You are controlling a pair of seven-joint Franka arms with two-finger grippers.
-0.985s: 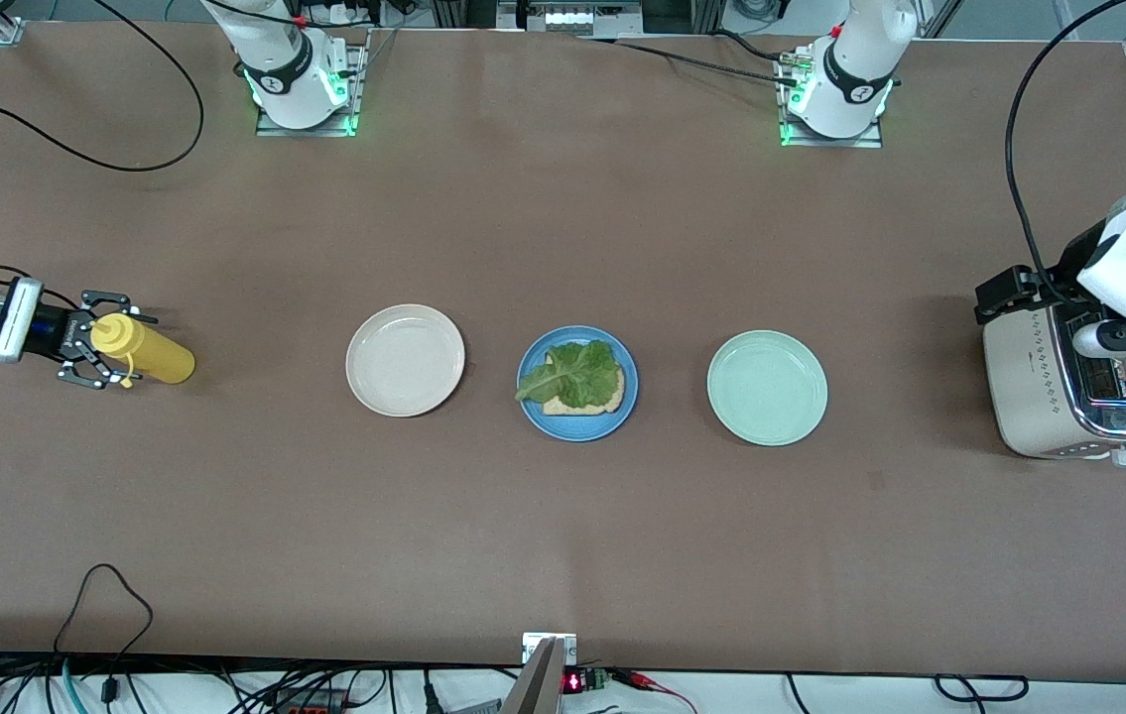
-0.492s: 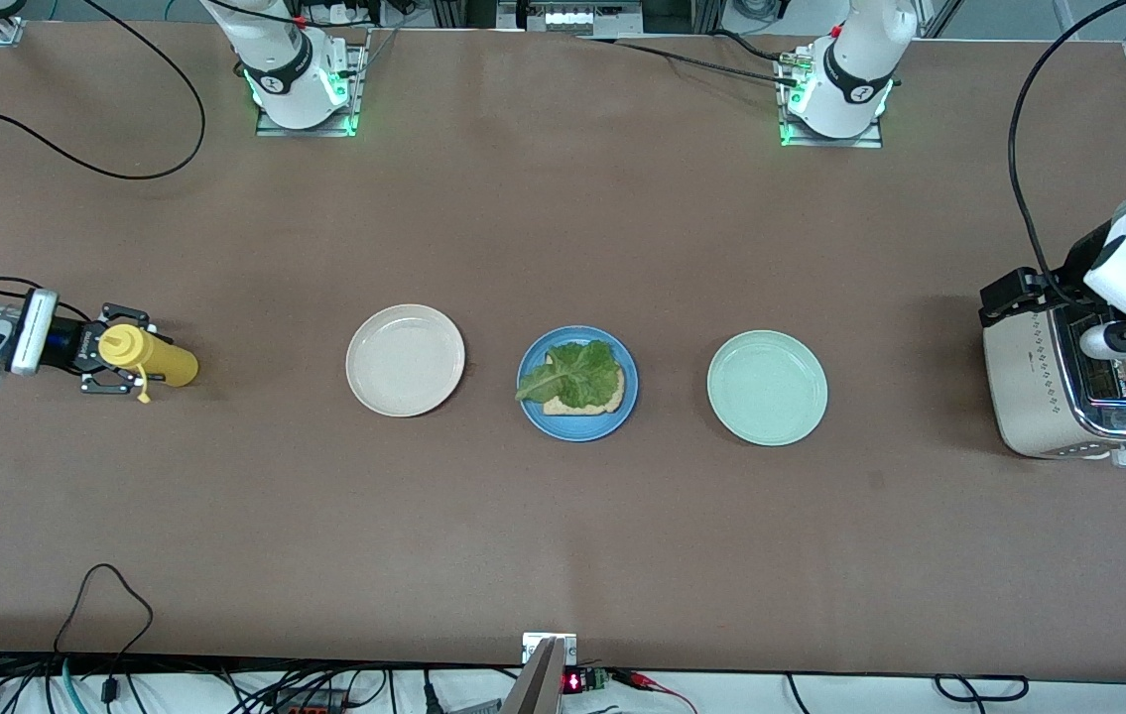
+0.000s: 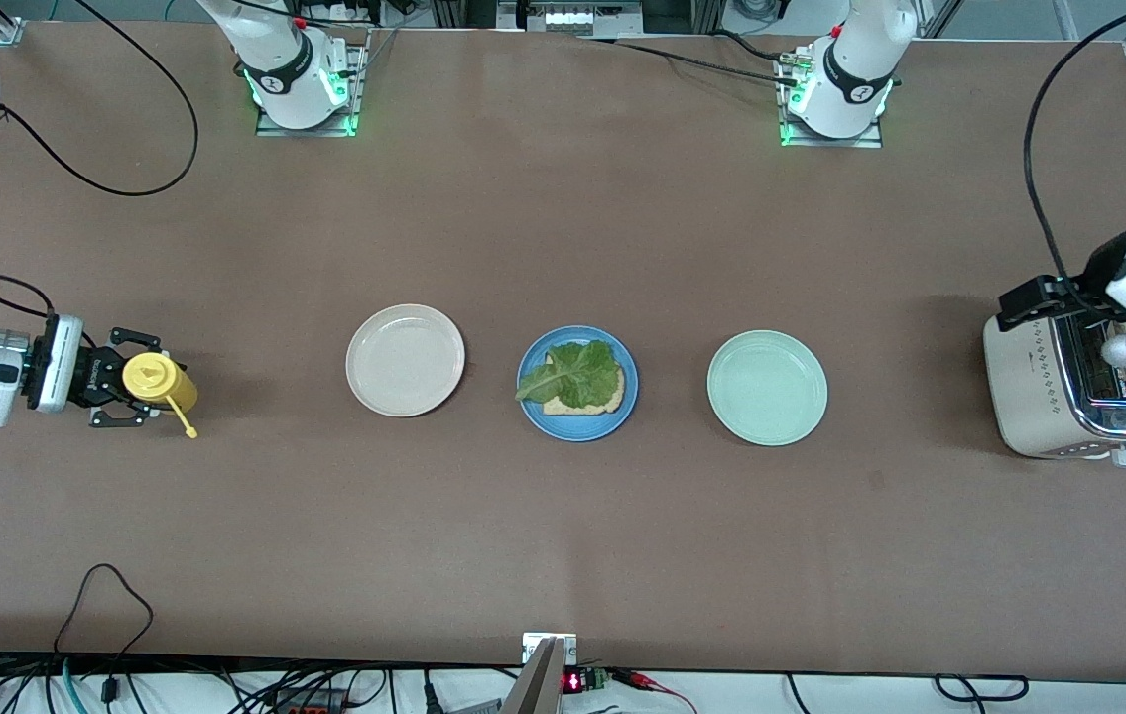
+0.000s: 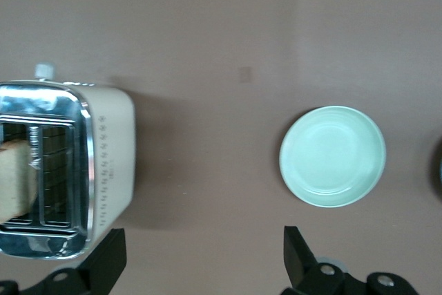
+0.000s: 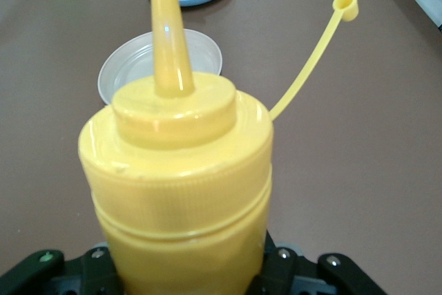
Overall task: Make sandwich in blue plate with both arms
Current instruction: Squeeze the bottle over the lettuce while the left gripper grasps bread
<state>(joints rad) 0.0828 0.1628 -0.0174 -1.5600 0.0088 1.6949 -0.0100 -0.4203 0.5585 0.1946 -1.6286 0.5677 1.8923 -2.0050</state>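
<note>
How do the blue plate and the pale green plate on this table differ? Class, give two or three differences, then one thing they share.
The blue plate is medium blue; the pale green plate is mint. The blue plate holds a bread slice topped with a lettuce leaf; the pale green plate holds nothing. The blue plate lies between the cream plate and the pale green plate, which lies toward the toaster. Both are round, rimmed and flat on the table.

Bare table [image 3: 563,238] all around the blue plate [image 3: 577,428], cream plate [image 3: 405,360] and mint plate [image 3: 767,388] flanking it.
</note>
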